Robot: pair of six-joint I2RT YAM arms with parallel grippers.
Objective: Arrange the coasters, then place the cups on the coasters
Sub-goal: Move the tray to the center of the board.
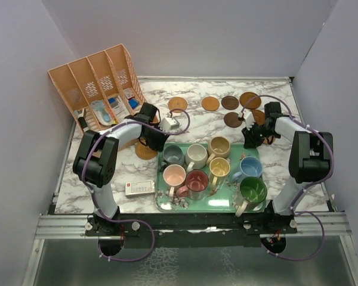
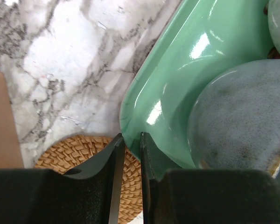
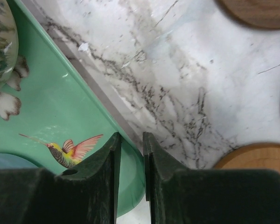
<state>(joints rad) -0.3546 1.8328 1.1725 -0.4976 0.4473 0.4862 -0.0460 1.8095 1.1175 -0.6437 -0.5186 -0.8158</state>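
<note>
Eight cups (image 1: pixel 196 156) sat crowded on the green tray (image 1: pixel 161 202) at lower centre of the overhead view, while brown coasters (image 1: pixel 210 103) lay scattered on the marble table (image 1: pixel 197 128) at upper right. The right gripper (image 3: pixel 130 136) was clamped on the tray's rim. The left gripper (image 2: pixel 129 135) had narrowed to a slit at the tray's corner, over a woven coaster (image 2: pixel 79 154); whether it gripped the rim could not be told.
</note>
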